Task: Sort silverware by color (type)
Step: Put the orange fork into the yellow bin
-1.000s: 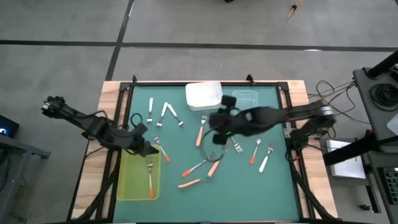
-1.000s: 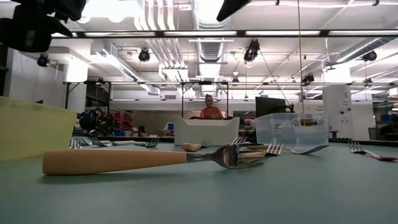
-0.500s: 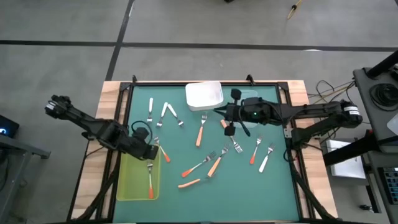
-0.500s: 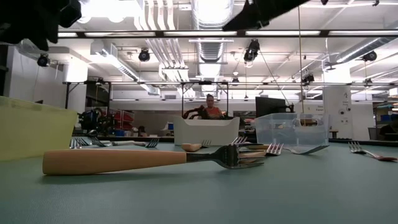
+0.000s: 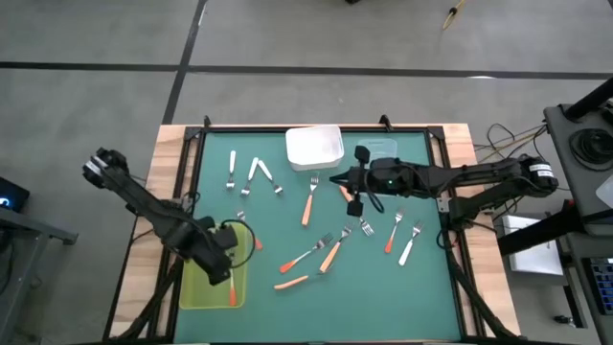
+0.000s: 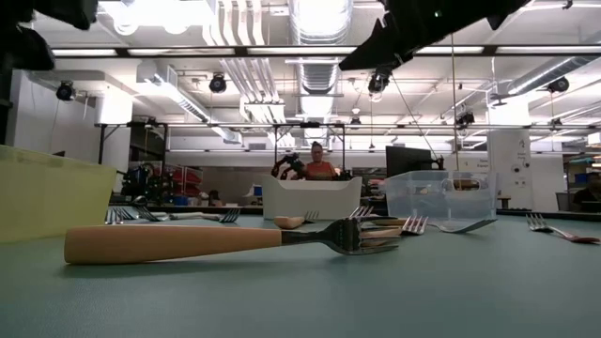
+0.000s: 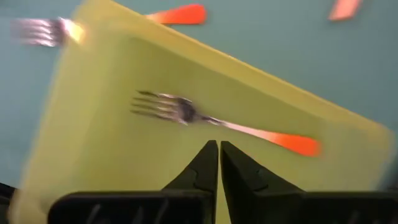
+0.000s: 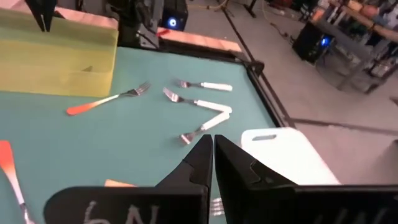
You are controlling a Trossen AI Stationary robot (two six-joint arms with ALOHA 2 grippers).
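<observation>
Silverware forks lie scattered on the green mat: white-handled ones point(image 5: 251, 174) at the far left, light-orange ones point(image 5: 309, 201) and red-orange ones point(image 5: 300, 259) mid-table. One red-orange fork point(image 7: 217, 121) lies flat inside the yellow-green tray point(image 5: 203, 287). My left gripper point(image 7: 219, 155) hangs over that tray, pointing down, shut and empty. My right gripper point(image 8: 210, 148) hovers almost level above the mat near the white tray point(image 5: 314, 147), shut, with nothing between its fingers. In the low view a light-orange fork point(image 6: 188, 242) lies in the foreground.
A clear tray point(image 5: 378, 151) stands beside the white tray at the far edge. More forks point(image 5: 400, 240) lie right of centre, one point(image 5: 345, 192) partly under my right arm. A person point(image 6: 319, 167) is in the room beyond the table. Wooden borders frame the mat.
My left gripper has moved from the tray's far right corner toward the near edge, over the tray, and tipped to point down. My right arm has sunk lower, levelling out. No fork has moved.
</observation>
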